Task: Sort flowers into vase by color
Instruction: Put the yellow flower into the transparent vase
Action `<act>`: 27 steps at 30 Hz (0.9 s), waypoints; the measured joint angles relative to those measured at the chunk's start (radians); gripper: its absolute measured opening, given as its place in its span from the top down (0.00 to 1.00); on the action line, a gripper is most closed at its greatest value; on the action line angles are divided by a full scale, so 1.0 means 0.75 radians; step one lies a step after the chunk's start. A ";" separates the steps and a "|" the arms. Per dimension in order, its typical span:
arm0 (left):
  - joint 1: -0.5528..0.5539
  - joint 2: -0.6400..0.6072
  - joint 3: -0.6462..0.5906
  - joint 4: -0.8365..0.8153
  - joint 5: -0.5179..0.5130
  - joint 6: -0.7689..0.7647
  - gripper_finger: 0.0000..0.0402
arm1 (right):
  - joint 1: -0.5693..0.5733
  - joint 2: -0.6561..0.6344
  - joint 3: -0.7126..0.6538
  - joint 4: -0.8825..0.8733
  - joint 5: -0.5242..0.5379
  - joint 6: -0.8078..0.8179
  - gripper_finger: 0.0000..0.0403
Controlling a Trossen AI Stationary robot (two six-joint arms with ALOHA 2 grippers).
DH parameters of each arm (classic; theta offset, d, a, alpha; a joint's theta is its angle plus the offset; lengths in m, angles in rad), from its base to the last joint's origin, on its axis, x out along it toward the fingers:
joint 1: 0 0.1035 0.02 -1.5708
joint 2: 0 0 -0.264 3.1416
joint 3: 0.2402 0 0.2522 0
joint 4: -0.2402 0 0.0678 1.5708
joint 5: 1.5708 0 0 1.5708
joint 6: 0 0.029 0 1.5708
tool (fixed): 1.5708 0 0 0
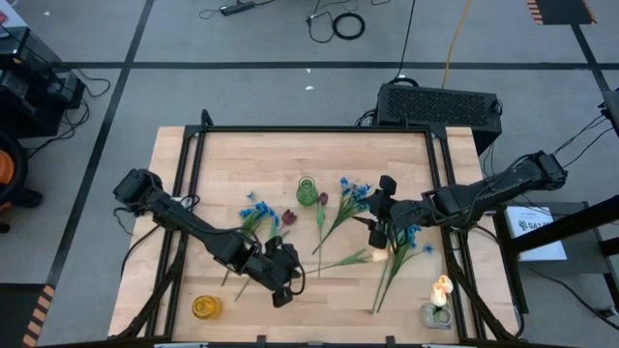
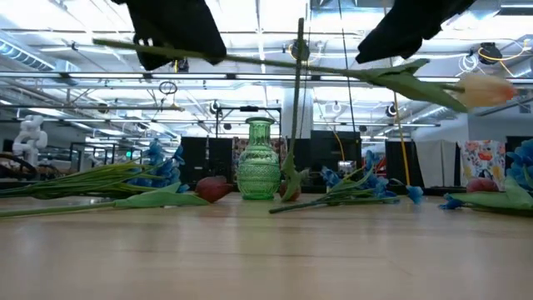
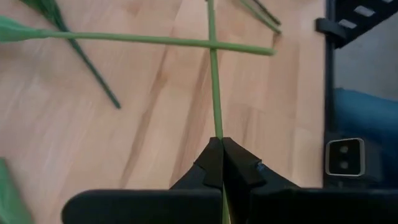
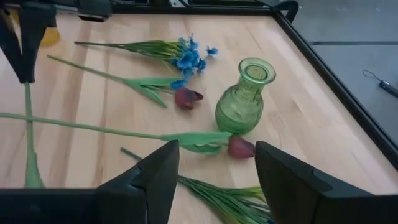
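Note:
My left gripper point(image 1: 286, 278) hangs near the table's front, shut on a cream-yellow tulip point(image 2: 491, 87) whose blossom point(image 1: 378, 255) points right. My right gripper point(image 1: 377, 220) stands open above the table's right middle, nothing between its fingers point(image 4: 214, 186). A green glass vase point(image 1: 307, 190) stands upright at the middle. A dark red tulip point(image 4: 239, 147) lies beside it, another point(image 4: 186, 97) farther left. Blue flowers point(image 1: 256, 213) lie left of the vase, more point(image 1: 356, 189) right of it. My left gripper pinches the cream-yellow tulip's thin green stem point(image 3: 216, 118) between its two shut fingers, toward the bare end; a short length sticks out behind. The fingers slant down from the left and the stem runs on past their tips. The flower hangs about level, clear of the table.
A yellow glass vase point(image 1: 205, 306) stands at the near left corner. A clear vase holding a cream tulip point(image 1: 438, 302) stands at the near right. More stems point(image 1: 392, 275) lie under my right arm. A black frame point(image 1: 309, 129) rims the table.

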 joint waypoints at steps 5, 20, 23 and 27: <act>-0.039 0.000 0.000 0.061 -0.038 0.006 1.00 | 0.017 -0.003 0.000 -0.003 0.000 -0.006 0.50; -0.205 -0.053 0.001 0.106 -0.180 -0.003 1.00 | 0.016 -0.003 0.000 0.007 0.009 -0.051 0.50; -0.238 -0.086 0.002 0.115 -0.245 0.007 1.00 | 0.016 -0.003 0.000 -0.005 0.009 -0.061 0.50; -0.305 -0.143 0.001 0.148 -0.339 0.089 1.00 | 0.016 -0.003 0.000 -0.005 0.011 -0.062 0.50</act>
